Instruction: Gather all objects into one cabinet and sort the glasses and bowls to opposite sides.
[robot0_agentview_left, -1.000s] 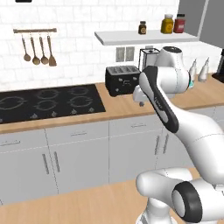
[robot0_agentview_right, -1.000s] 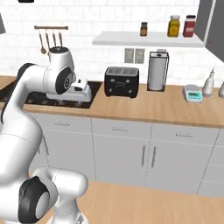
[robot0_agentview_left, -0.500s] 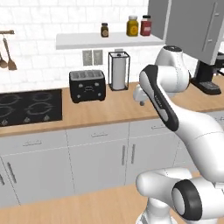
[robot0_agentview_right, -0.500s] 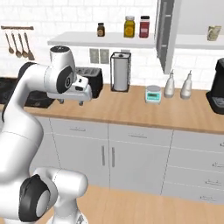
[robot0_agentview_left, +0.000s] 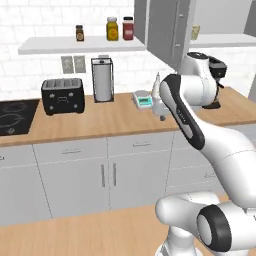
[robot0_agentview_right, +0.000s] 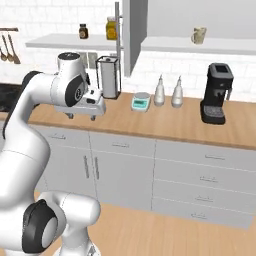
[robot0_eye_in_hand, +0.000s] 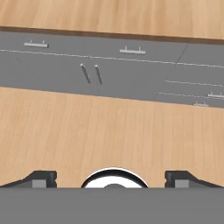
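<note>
**Spotter:** Your gripper (robot0_eye_in_hand: 111, 178) has its fingers (robot0_eye_in_hand: 43, 177) spread wide with nothing between them. It points down over the floor in front of the lower units, off the counter (robot0_agentview_right: 165, 120).

**Lead:** And the tableware?

**Spotter:** The one piece you can see is the beige mottled mug (robot0_agentview_right: 198, 35). It is upright on the shelf board (robot0_agentview_right: 215, 46) of the grey wall cabinet, well above and to the right of the hand.

**Lead:** So the step is getting into position, I'd judge.

**Spotter:** Yes. Square the base to the cabinet before you raise the arm. Mind the open cabinet door (robot0_agentview_right: 129, 35), which juts out edge-on (an easy elbow strike). The coffee machine (robot0_agentview_right: 216, 92) and the two bottles (robot0_agentview_right: 159, 91) crowd the wall below the shelf. Your open room is at the counter's front.
</note>
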